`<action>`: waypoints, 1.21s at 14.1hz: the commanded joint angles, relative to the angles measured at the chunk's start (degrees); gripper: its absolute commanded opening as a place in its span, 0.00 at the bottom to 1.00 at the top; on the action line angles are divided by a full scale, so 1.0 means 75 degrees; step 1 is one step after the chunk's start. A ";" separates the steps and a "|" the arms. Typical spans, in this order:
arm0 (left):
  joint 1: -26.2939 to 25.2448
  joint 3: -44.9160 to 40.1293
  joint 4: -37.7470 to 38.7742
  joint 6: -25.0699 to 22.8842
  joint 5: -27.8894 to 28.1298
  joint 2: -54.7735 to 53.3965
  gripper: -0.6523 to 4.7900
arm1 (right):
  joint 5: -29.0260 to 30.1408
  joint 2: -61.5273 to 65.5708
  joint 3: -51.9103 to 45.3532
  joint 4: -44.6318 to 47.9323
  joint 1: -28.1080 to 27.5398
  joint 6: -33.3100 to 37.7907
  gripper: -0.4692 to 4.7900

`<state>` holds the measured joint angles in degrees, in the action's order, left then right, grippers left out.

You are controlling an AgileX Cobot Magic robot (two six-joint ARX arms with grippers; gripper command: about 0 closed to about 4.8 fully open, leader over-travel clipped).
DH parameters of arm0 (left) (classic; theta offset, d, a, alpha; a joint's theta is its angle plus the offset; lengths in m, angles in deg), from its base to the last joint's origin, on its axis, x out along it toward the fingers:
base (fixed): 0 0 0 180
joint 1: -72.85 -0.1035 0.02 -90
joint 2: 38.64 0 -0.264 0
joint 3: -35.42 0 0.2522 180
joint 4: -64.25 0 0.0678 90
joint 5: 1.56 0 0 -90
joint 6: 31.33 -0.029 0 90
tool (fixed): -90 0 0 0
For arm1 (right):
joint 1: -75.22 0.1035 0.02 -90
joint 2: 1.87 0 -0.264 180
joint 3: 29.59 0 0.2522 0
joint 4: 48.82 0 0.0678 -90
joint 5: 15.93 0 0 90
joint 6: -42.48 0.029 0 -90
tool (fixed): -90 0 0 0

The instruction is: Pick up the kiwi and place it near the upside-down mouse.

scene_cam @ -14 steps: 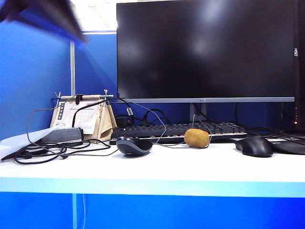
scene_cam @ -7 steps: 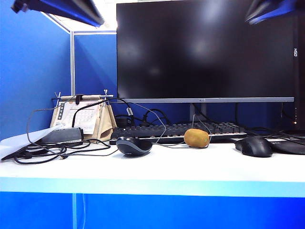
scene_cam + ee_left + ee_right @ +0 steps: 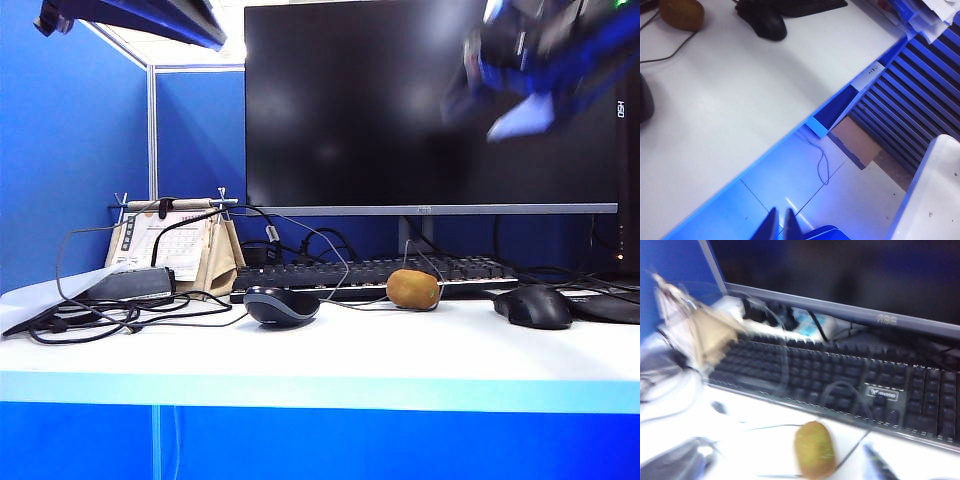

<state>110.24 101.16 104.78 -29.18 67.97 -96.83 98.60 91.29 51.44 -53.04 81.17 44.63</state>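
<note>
Right hand (image 3: 520, 100) swung sideways into view before monitor (image 3: 340, 100), blurred; left arm shifted slightly.

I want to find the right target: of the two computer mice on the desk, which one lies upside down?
The upside-down mouse lies left of the kiwi, showing a light grey band along its edge. The all-black mouse, right of the kiwi, sits upright.

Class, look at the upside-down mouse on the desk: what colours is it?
The upside-down mouse is dark navy-black with a light grey band along its edge, clearest in the exterior view.
</note>
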 commanded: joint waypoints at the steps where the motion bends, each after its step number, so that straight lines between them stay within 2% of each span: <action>1: 0.0003 0.0012 -0.0035 -0.0029 -0.0041 0.0020 0.17 | 0.0676 0.2792 0.2031 0.0029 -0.0041 -0.0743 1.00; 5: 0.0003 0.0012 -0.0154 -0.0032 0.0041 0.0017 0.17 | 0.0673 0.3896 0.2299 0.0195 0.0414 -0.0947 1.00; 8: 0.0003 0.0012 -0.0149 -0.0029 0.0038 0.0017 0.17 | -0.0256 0.4421 0.2363 0.0353 0.0685 -0.1096 1.00; 10: 0.0003 0.0012 -0.0140 -0.0023 0.0032 0.0017 0.17 | -0.0379 0.4529 0.2390 0.0347 0.0682 -0.1122 1.00; 11: 0.0003 0.0012 -0.0061 -0.0015 0.0032 0.0017 0.17 | -0.0694 0.4689 0.2463 0.0312 0.0682 -0.1119 1.00; 12: 0.0003 0.0012 -0.0041 -0.0003 0.0038 0.0017 0.17 | -0.0621 0.4674 0.2667 0.0291 0.0679 -0.1005 0.60; 13: 0.0003 0.0012 -0.0096 -0.0006 0.0038 0.0020 0.17 | -0.0289 0.4514 0.2678 0.0149 0.0679 -0.0615 0.60; 17: 0.0003 0.0012 -0.0463 -0.0038 0.0117 0.0108 0.17 | 0.0076 0.3646 0.2672 -0.1209 0.0679 -0.0976 0.56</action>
<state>110.24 101.12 102.40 -29.18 68.34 -96.57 97.68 120.16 71.29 -60.25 86.22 38.32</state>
